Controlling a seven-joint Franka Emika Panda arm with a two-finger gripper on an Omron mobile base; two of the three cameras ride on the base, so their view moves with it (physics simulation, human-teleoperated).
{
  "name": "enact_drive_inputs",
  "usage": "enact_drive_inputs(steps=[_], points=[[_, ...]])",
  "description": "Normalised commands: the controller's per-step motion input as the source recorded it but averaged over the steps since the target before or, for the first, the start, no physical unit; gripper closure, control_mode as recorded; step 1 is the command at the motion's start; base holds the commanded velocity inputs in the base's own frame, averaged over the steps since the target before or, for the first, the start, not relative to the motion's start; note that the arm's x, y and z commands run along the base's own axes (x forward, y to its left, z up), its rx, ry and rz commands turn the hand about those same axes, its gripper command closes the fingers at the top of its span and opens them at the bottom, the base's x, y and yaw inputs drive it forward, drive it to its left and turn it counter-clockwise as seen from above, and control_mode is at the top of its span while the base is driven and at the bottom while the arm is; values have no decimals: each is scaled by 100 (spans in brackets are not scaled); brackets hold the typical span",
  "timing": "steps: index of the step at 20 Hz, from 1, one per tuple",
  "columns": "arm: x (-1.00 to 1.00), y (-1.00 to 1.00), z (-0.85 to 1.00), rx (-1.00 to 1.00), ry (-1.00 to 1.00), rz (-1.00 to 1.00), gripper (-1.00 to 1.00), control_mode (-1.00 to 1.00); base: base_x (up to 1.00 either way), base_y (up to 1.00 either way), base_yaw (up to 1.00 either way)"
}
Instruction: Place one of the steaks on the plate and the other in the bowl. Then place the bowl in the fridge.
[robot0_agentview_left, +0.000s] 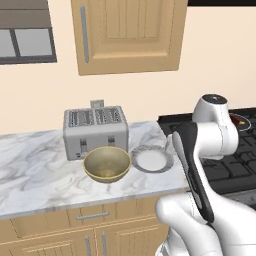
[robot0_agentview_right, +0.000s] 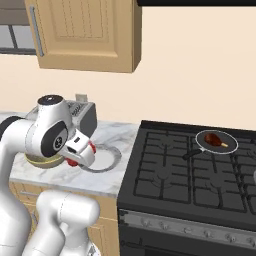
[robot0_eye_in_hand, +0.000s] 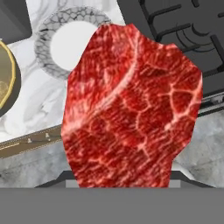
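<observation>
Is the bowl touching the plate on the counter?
Apart. The hand view shows a strip of marble counter between the bowl and the plate.

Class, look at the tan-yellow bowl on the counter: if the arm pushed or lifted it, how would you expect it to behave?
The bowl has a rounded underside, so a sideways push would probably rock or slide it. Its hard-looking wall suggests it stays stiff. It looks empty, so likely light.

- A silver four-slot toaster (robot0_agentview_left: 95, 131) is sitting at the far side of a white marbled counter (robot0_agentview_left: 35, 170), against a cream wall.
- A light wooden wall cabinet (robot0_agentview_left: 127, 32) is hanging above the toaster.
- A black gas stove (robot0_agentview_right: 190, 175) is standing to the right of the counter.
- A small round frying pan (robot0_agentview_right: 216, 141) is resting on the stove's far right burner.
- Wooden drawers (robot0_agentview_left: 90, 216) are running below the counter.
</observation>
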Motion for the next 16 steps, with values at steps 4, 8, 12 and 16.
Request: enact_drive_inputs(steps=[4,8,12,16], points=[[0,0,0,0,0,0,100,100,44,-1,8],[32,0,-6,0,0,5,100,-100,8,0,1],[81,0,-18,0,0,10,100,-100,0,0,0],[90,-4,-28,0,0,12,100,-100,0,0,0]])
